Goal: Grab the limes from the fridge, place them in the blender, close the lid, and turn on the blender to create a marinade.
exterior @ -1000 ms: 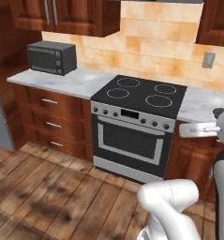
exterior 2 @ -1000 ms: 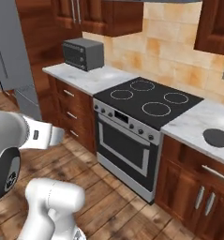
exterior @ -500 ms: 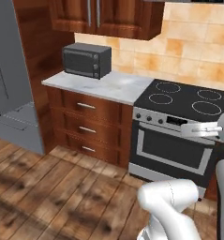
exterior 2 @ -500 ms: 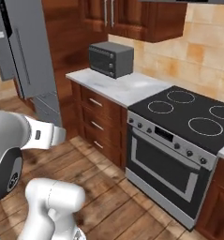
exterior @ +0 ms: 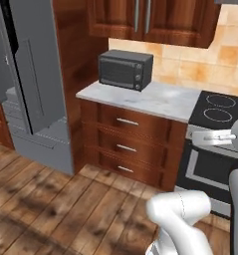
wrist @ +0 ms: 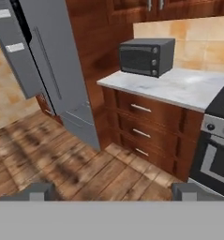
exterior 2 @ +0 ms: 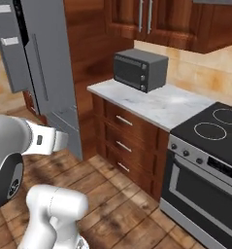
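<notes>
The fridge (exterior: 38, 74) is a tall grey steel cabinet at the left, with a long vertical bar handle. It also stands at the left in the right base view (exterior 2: 47, 63) and in the hand view (wrist: 52, 65). One of its doors (wrist: 15, 51) stands swung out, leaving a dark gap beside it. My gripper (wrist: 113, 193) is open, its two fingertips (wrist: 38, 192) wide apart with nothing between them, held over the wooden floor well short of the fridge. The limes, the blender and the lid are out of view.
A dark microwave (exterior: 125, 68) sits on a marble counter (exterior: 155, 99) over wooden drawers (exterior: 125, 144). A black-topped stove (exterior 2: 219, 126) adjoins on the right. Wooden floor (exterior: 51, 199) stretches between me and the fridge.
The whole picture has shifted right: the camera has swung left. The stove has slid from the centre to the right edge and the fridge has come into view. The gripper stays open.
</notes>
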